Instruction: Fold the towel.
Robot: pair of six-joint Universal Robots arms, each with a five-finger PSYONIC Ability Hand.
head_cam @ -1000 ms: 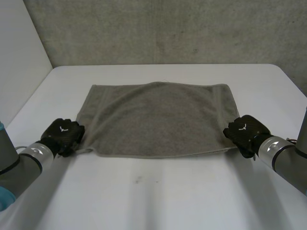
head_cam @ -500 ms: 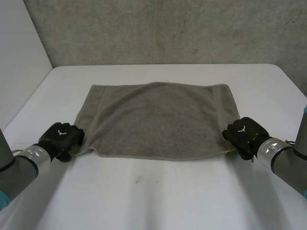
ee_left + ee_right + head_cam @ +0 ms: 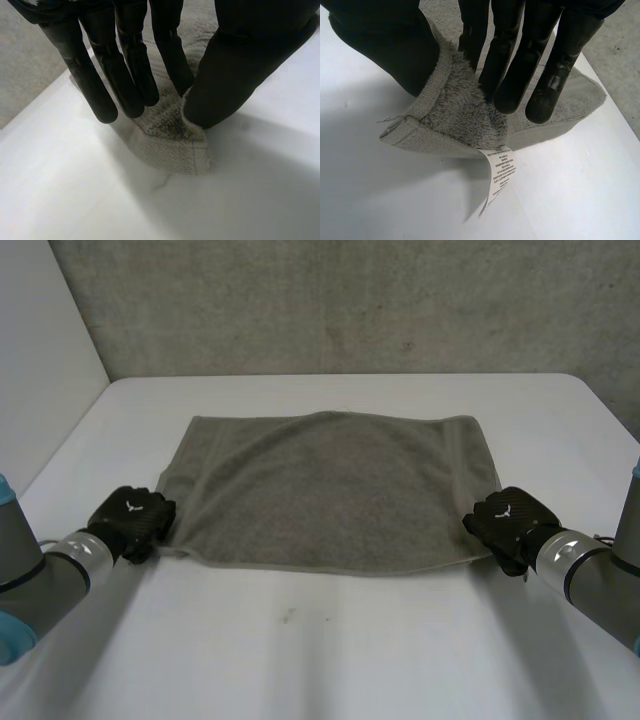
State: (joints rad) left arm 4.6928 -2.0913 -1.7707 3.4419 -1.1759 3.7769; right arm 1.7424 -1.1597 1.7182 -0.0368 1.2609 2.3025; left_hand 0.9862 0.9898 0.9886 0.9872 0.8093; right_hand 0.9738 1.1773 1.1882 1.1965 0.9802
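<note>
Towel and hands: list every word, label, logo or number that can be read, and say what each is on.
Care label hanging from the towel corner in the right hand: printed lines, too small to read.
Backs of the left hand and right hand: a white emblem each, no letters.
No other text.

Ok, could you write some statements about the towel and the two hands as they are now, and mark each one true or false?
1. The towel lies spread out on the white table. True.
2. The left hand pinches the towel's far left corner. False: it pinches the near left corner.
3. The right hand holds the near right corner between thumb and fingers. True.
4. A white label hangs from the corner in the left hand. False: it hangs from the corner that the right hand holds.
</note>
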